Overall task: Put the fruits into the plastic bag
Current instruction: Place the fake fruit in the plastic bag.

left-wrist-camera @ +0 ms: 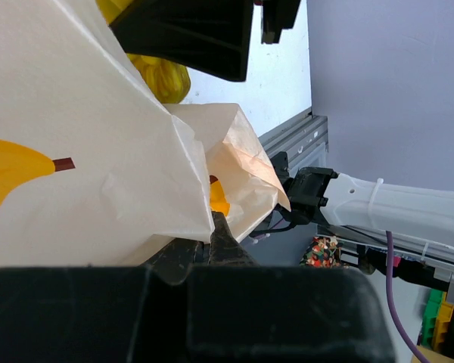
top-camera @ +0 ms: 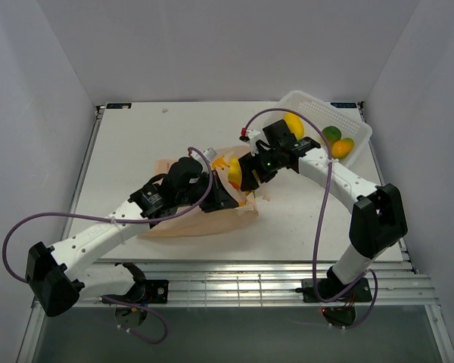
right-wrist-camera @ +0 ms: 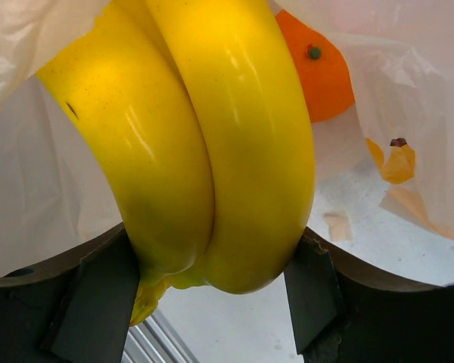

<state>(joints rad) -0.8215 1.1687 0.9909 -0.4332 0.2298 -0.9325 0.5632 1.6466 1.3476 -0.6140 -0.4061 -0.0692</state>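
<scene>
The peach plastic bag (top-camera: 183, 221) lies mid-table, and my left gripper (top-camera: 216, 198) is shut on its rim. In the left wrist view the pinched bag (left-wrist-camera: 98, 174) edge sits at my left gripper (left-wrist-camera: 212, 231). My right gripper (top-camera: 247, 175) is shut on the yellow banana bunch (top-camera: 234, 172) and holds it at the bag's mouth. In the right wrist view the banana bunch (right-wrist-camera: 212, 151) fills the space across my right gripper (right-wrist-camera: 208, 291), touching both pads. Beyond the bananas, an orange (right-wrist-camera: 318, 68) lies among the bag's (right-wrist-camera: 408, 91) folds.
A white lattice basket (top-camera: 299, 100) stands at the back right, holding a yellow fruit (top-camera: 293, 123), a green one (top-camera: 331, 133) and a yellow-orange one (top-camera: 342, 147). The right arm's purple cable (top-camera: 327, 189) loops above the table.
</scene>
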